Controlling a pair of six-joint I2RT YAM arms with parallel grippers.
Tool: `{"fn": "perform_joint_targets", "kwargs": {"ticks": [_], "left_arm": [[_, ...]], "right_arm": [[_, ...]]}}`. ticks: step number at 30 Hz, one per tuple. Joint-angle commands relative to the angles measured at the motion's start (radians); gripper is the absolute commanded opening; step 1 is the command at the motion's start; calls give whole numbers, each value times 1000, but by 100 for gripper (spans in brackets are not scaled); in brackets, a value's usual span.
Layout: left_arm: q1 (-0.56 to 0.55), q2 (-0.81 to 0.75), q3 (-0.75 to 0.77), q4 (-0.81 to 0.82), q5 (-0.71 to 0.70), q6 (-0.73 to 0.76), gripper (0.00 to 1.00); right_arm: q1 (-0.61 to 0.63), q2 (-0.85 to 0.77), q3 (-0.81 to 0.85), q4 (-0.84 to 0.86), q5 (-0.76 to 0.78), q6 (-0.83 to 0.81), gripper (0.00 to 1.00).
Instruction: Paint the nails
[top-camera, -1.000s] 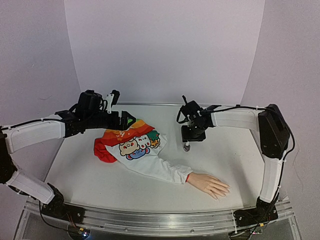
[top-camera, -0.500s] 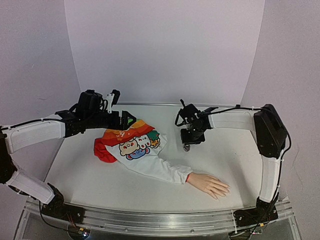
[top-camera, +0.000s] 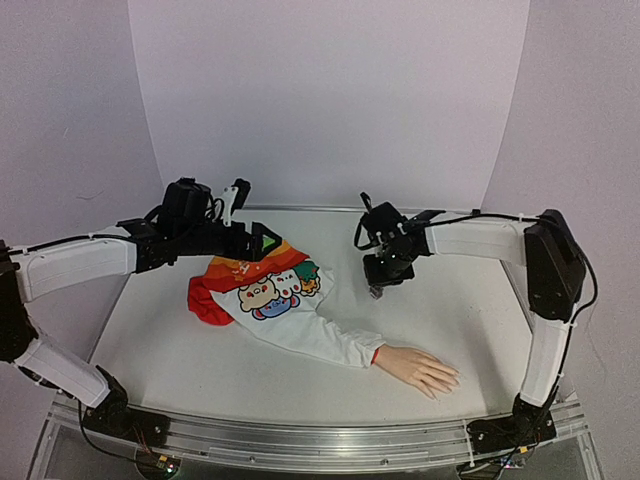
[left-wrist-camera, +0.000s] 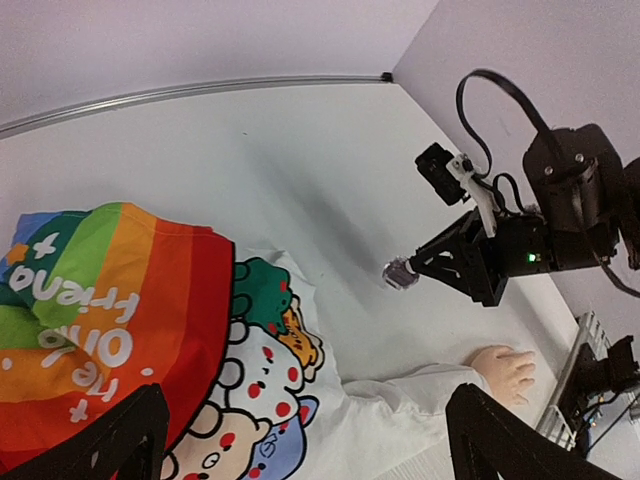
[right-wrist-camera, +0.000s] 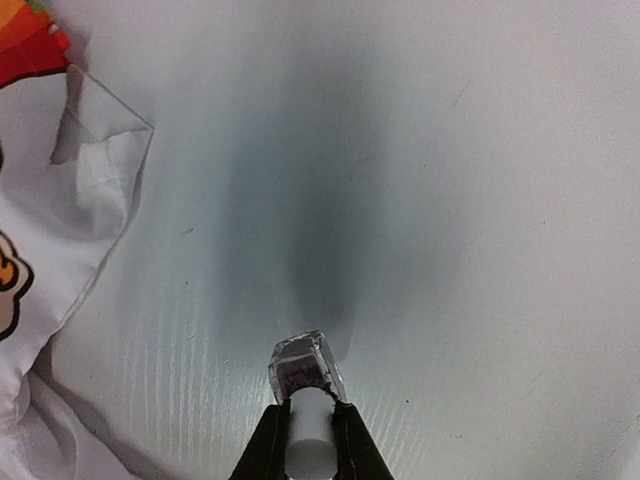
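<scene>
The pale mannequin hand (top-camera: 420, 368) lies palm down at the front right, its arm inside the white sleeve of a cartoon shirt (top-camera: 268, 292). It also shows in the left wrist view (left-wrist-camera: 503, 367). Its nails are too small to make out. My right gripper (top-camera: 376, 284) hangs above the table behind the hand, shut on the pale cap of a small clear bottle (right-wrist-camera: 300, 362) with dark polish, which also shows from above (top-camera: 373, 293). The right wrist view shows the gripper (right-wrist-camera: 308, 440) pinching the cap. My left gripper (top-camera: 258, 241) is open and empty above the shirt's rainbow part (left-wrist-camera: 110, 290).
The shirt spreads over the table's left middle, its sleeve running to the front right. White walls close the back and sides. A metal rail (top-camera: 300, 440) runs along the near edge. The right arm's base (left-wrist-camera: 600, 375) shows in the left wrist view.
My left gripper has shifted slightly to the right above the shirt. My right gripper has stayed almost in place with the bottle in it.
</scene>
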Motion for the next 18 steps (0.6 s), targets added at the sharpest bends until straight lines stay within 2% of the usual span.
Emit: {"fn": "perform_joint_targets", "kwargs": {"ticks": [1,4,10,14,18], "left_arm": [[-19,19,51,114,212,51,100],[-23,35,49,165,332,82,100],[-29,120,48,265,674,183,96],[-42,178,91,261,723,216,92],[-59,211,117,260,742,230,81]], "right_arm": [[0,-198,-33,5,-111,-150,0],[0,-293,-71,19,-288,-251,0],[11,-415,-79,17,-602,-373,0],[44,-432,-49,2,-678,-408,0],[75,-423,-16,-2,-695,-406,0]]}}
